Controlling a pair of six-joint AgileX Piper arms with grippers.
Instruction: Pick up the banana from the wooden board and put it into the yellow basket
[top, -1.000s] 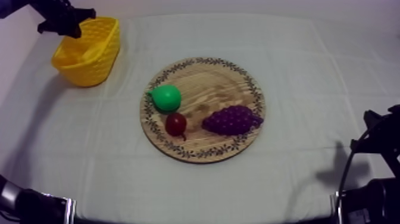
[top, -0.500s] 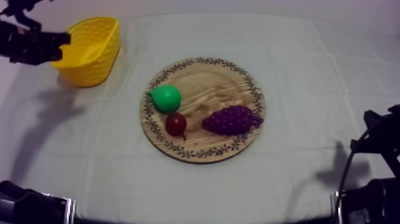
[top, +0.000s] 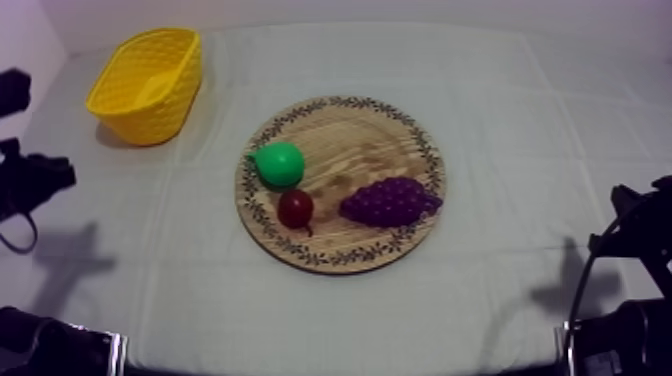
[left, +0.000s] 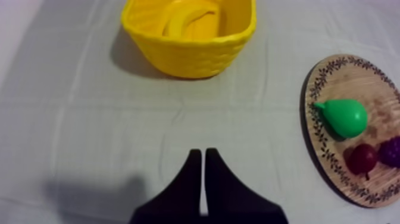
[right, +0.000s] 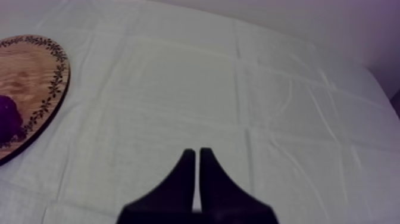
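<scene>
The left gripper (left: 201, 152) hangs over bare cloth (left: 89, 137) with its two fingers pressed together and nothing between them. Straight ahead of it, a little way off, stands the basket (left: 190, 56), and the banana (left: 187, 18) lies inside, curved along the far wall. Ahead and off to this gripper's right sits the board (left: 309, 119), which carries a pear (left: 345, 116), a small red fruit (left: 363, 158) and, at its edge, the grapes (left: 393, 149). No banana is on the board.

The right gripper (right: 195, 152) is likewise closed on nothing, well above cloth at its own side of the table. The board's rim and the grapes lie ahead to its left, well apart from it.

Judging by how things lie, the task looks done: the banana is off the board and in the basket, and neither gripper holds anything. What may be left is only for the left arm to settle at rest beside the table. The banana seems to sit fully within the walls, so I see no call to nudge it.
</scene>
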